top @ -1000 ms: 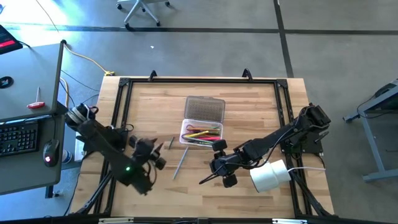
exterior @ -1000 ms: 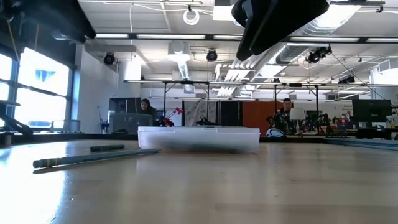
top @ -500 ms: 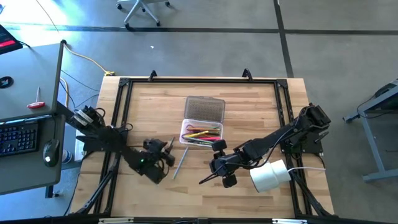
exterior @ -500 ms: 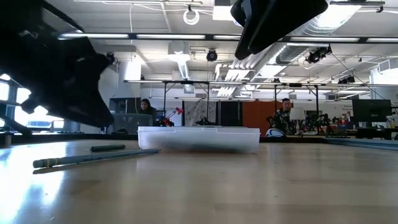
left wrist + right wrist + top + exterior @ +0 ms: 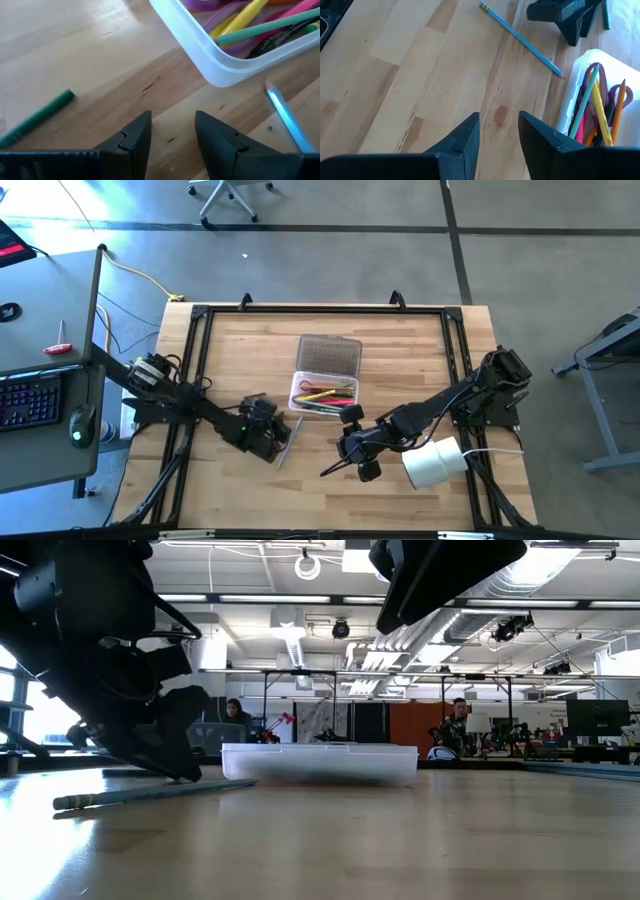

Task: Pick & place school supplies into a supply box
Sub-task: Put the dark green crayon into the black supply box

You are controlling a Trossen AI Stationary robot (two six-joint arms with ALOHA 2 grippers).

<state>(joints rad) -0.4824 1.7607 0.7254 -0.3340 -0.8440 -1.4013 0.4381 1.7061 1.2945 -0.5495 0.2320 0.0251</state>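
Table (image 5: 240,340): wood top, dark frame.
Left gripper (image 5: 277,427): low over table, fingers apart, empty, between green marker (image 5: 37,117) and blue pencil (image 5: 291,442).
Box (image 5: 324,394): mid-table, lid open, supplies inside.
Right gripper (image 5: 350,447): raised, fingers apart, empty.

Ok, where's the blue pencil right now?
In the high view the blue pencil lies on the table left of the supply box, beside the open left gripper.

No readable text — no labels, brands, numbers, signs.
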